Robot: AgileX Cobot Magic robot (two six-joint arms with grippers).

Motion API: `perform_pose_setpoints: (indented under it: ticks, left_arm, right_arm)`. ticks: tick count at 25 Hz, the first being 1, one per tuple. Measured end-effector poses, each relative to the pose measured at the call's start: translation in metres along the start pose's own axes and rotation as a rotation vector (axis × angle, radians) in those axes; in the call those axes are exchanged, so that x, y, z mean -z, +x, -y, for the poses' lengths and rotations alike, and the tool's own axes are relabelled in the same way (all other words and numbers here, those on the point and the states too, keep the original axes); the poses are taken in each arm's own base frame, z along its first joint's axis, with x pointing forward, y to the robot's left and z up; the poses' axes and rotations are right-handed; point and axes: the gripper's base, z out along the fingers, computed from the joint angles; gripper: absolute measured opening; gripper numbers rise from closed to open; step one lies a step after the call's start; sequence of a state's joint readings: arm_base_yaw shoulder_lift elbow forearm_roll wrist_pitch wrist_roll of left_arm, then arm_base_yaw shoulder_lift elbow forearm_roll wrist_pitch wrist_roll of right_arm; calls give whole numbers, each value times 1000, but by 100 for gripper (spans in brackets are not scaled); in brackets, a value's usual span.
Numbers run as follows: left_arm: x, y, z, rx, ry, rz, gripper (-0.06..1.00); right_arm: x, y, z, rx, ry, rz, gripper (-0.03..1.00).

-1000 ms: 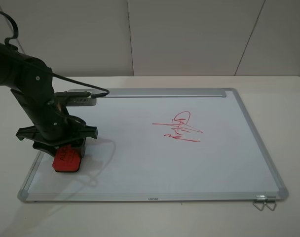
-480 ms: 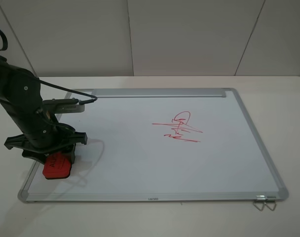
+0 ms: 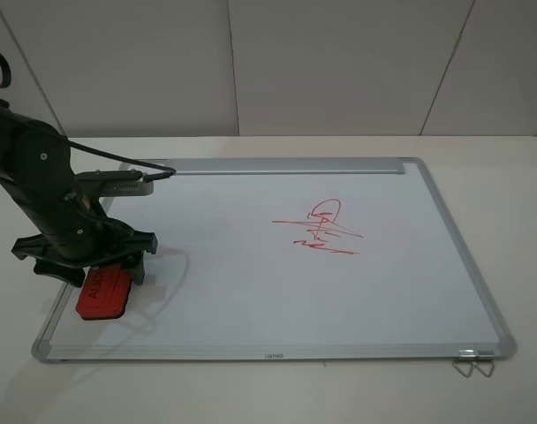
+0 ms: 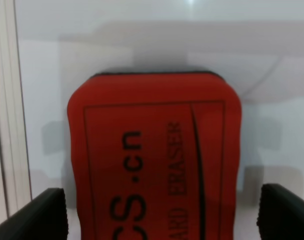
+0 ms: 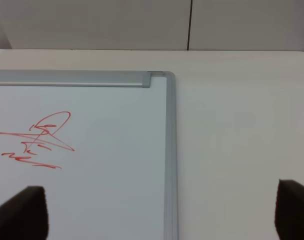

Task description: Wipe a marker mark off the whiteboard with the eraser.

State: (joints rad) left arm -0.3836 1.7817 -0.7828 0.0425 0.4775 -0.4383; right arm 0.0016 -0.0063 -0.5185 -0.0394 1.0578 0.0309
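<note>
At the whiteboard's [image 3: 251,291] near left corner the eraser [image 3: 103,292] lies flat on its felt, with the left fingers [image 4: 39,215] standing apart on either side (nothing gripped). The only red scribble [image 3: 321,228] in view sits well apart; the right fingers [image 5: 27,210] are spread.

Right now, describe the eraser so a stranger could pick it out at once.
Find the whiteboard lying flat on the table, then go to its near left corner. The eraser lies there under the left gripper: a small red block with rounded corners and black lettering, the only solid red thing besides the thin red scribble.
</note>
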Motion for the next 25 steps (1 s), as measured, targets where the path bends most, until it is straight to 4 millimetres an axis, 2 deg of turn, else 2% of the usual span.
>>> perform_pose_setpoints:
  ticks: [3,7,11,14,18,20,25]
  left_arm:
    - [12,-2,0,-8,12,40,77]
    - [40,-4,-1,-52,22,122,77]
    - [79,1,-7,-119,13,202,77]
    - [117,7,-13,-134,31,313,77]
    - [172,29,-24,-128,71,478,77]
    - [197,47,-33,-134,80,543,77]
    - [240,93,-56,-141,90,652,77]
  right_arm:
    - [0,0,0,0,0,0,83]
    - [0,0,0,0,0,0,83]
    - [0,0,0,0,0,0,83]
    - [0,0,0,0,0,0,83]
    - [0,0,0,0,0,0,83]
    - [0,0,0,0,0,0,83]
    - [0,0,0,0,0,0,83]
